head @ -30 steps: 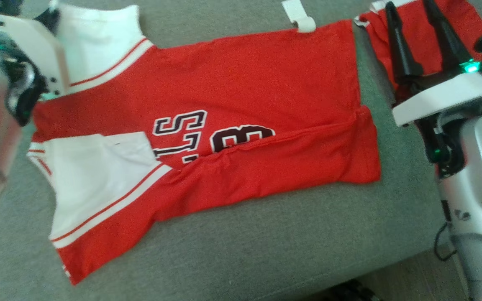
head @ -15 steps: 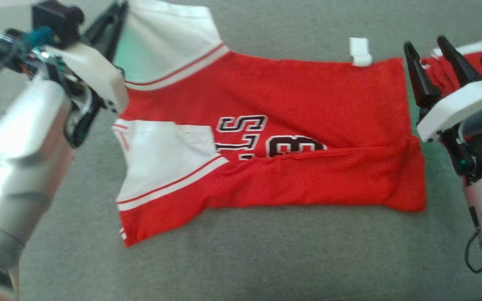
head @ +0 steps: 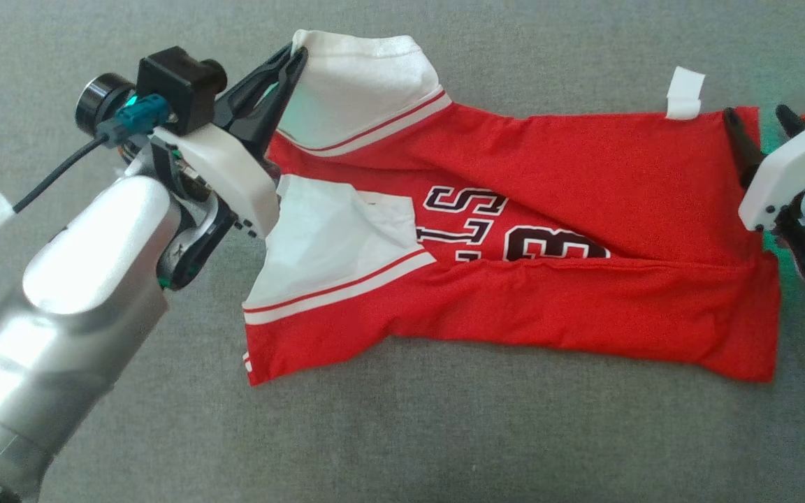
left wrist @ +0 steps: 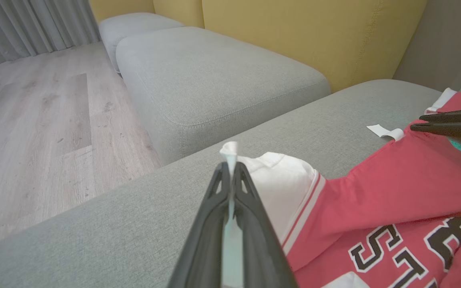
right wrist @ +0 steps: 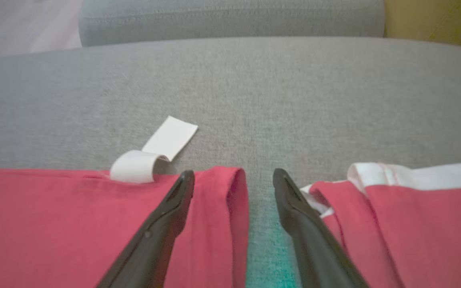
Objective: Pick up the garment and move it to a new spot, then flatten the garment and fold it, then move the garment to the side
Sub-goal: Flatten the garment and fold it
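Note:
The garment (head: 570,175) is a red jersey with white sleeves and dark lettering, spread on a grey sofa cushion (head: 444,433), its near long edge folded over. My left gripper (head: 295,59) is shut on the far white sleeve (head: 360,91), and white fabric pokes out past the fingertips (left wrist: 229,168). At the garment's far hem corner (right wrist: 236,188), my right gripper (head: 755,115) stands open. One finger (right wrist: 174,208) lies over the red cloth, the other (right wrist: 294,208) over bare cushion, and the hem edge sits between them (right wrist: 233,178).
A white label (right wrist: 154,154) curls out from the far long edge. A second red and white garment (right wrist: 414,208) lies just beyond the right gripper. A further grey cushion (left wrist: 214,80), yellow backrests (left wrist: 294,32) and wooden floor (left wrist: 34,140) lie past the sleeve end.
The head view has shifted. The left gripper now holds the far sleeve raised, drawing creases across the upper cloth. The right gripper has come from over the second garment to the jersey's hem corner.

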Available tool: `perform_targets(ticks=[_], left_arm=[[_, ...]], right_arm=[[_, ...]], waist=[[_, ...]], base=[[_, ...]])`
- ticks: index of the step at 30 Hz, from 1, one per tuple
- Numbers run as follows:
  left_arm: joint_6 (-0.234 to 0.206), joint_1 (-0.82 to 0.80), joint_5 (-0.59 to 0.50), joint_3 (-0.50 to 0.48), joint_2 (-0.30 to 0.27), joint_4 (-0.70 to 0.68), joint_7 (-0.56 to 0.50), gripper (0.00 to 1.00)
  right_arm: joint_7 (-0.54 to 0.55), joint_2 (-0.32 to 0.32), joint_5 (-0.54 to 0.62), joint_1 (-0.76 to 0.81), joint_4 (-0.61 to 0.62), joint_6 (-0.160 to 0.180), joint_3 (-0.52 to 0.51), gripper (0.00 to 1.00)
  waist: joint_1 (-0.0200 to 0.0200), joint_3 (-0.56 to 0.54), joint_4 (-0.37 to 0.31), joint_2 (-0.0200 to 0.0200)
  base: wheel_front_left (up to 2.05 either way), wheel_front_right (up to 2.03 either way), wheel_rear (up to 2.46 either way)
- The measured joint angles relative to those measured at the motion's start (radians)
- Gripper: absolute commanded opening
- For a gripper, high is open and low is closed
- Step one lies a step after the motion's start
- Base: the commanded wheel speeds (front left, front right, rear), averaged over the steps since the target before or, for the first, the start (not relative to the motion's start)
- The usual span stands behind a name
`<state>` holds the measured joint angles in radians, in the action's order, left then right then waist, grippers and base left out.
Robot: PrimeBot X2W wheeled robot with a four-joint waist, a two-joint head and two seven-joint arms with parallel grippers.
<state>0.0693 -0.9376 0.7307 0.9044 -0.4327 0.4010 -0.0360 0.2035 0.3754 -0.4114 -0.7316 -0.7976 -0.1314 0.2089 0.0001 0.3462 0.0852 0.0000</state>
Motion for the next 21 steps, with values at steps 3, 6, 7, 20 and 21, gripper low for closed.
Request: perform_targets(ticks=[3,6,7,20,21], left_arm=[[-0.006,0.001,0.000,0.001,-0.002,-0.018,-0.008,0.00],[-0.009,0.000,0.000,0.000,-0.004,-0.036,-0.016,0.00],[-0.009,0.000,0.000,0.000,-0.005,-0.041,-0.016,0.00],[-0.067,-0.015,0.000,-0.038,-0.018,0.040,0.021,0.00],[-0.071,-0.020,0.000,-0.046,-0.021,0.057,0.031,0.00]], right_arm=[[0.014,0.002,0.000,-0.019,-0.040,0.000,0.004,1.00],[0.017,0.002,-0.002,-0.050,-0.068,0.000,0.031,1.00],[0.017,0.005,-0.003,-0.066,-0.074,0.000,0.044,1.00],[-0.085,0.003,-0.130,-0.133,-0.071,0.000,0.183,0.00],[-0.098,0.002,-0.146,-0.143,-0.065,0.000,0.185,0.00]], waist=[[0.0001,0.014,0.003,0.0000],[0.0000,0.036,0.006,0.0000],[0.0000,0.042,0.007,0.0000],[-0.0001,0.034,-0.034,0.0000],[-0.0001,0.033,-0.041,0.0000]], base=[[0.00,0.00,0.00],[0.00,0.00,0.00],[0.00,0.00,0.00],[0.00,0.00,0.00],[0.00,0.00,0.00]])
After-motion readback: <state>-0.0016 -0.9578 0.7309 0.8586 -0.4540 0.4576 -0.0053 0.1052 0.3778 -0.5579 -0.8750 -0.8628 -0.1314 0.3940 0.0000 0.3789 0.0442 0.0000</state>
